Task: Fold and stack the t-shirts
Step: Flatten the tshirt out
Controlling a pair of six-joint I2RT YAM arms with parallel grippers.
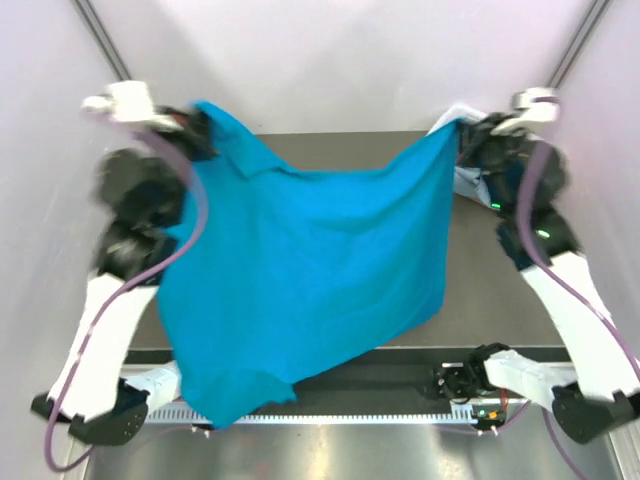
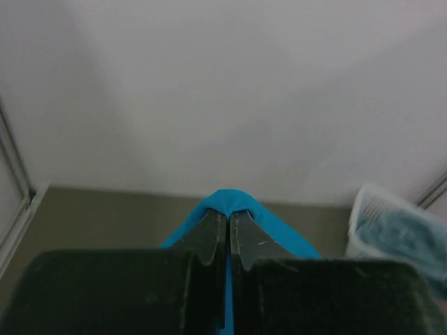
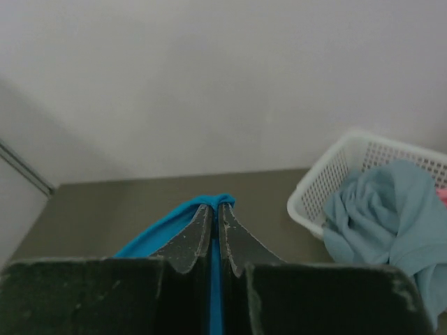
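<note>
The bright teal-blue t-shirt hangs spread in the air between both arms, its lower edge drooping past the table's near edge. My left gripper is shut on its upper left corner; the left wrist view shows cloth pinched between the closed fingers. My right gripper is shut on the upper right corner; the right wrist view shows cloth clamped in the jaws. The dusty grey-blue t-shirt lies crumpled in the basket. A sliver of red-pink cloth shows at the basket's right edge.
The white lattice basket stands at the table's far right, mostly hidden behind the right arm in the top view. The dark table shows to the right of the hanging shirt. White walls enclose the back and sides.
</note>
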